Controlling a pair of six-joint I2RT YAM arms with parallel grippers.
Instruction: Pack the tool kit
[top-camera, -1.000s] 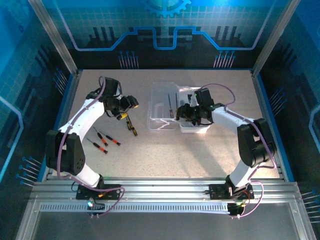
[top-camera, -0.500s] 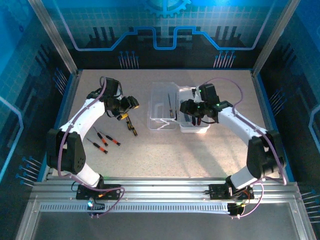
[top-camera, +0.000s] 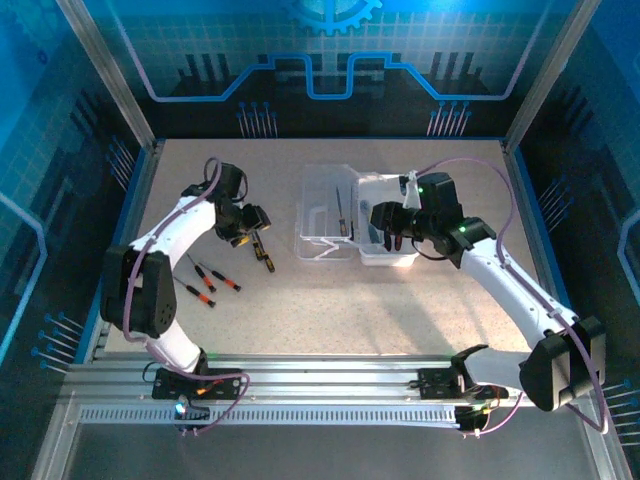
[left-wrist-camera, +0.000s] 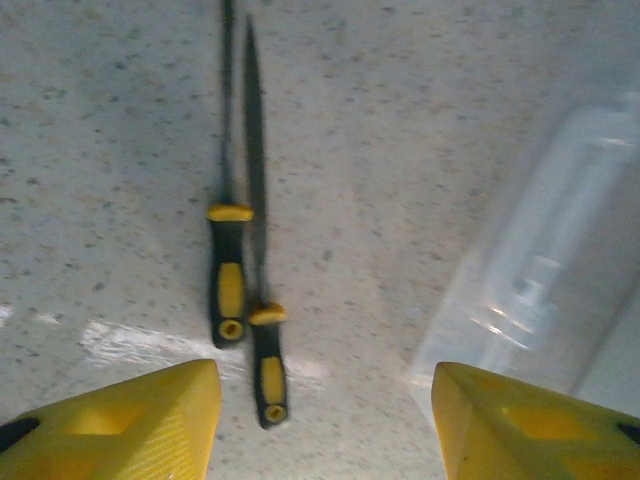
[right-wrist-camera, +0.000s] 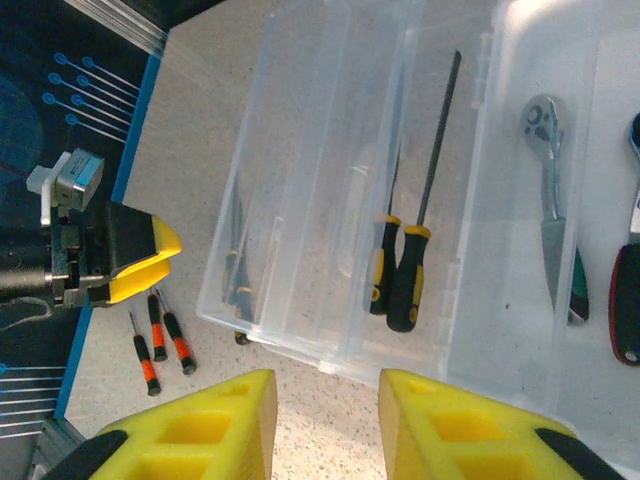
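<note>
Left gripper (left-wrist-camera: 325, 400) gapes empty over two yellow-black tools (left-wrist-camera: 230, 285); right gripper (right-wrist-camera: 328, 400) parted, empty, above clear whitish case (right-wrist-camera: 300, 180).

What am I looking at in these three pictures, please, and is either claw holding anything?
Two robot arms are bolted to a table, each ending in a two-finger gripper. One picture looks down from above and behind them; the other two come from cameras on the wrists, so the yellow blocks at the bottom are each gripper's own fingers. On the table lies an open clear case holding two yellow-handled tools and a silver ratchet wrench. A loose yellow-handled pair lies by the left gripper, and three red-handled screwdrivers lie nearer the arm bases. The right gripper hangs at the case; both are open, holding nothing.
</note>
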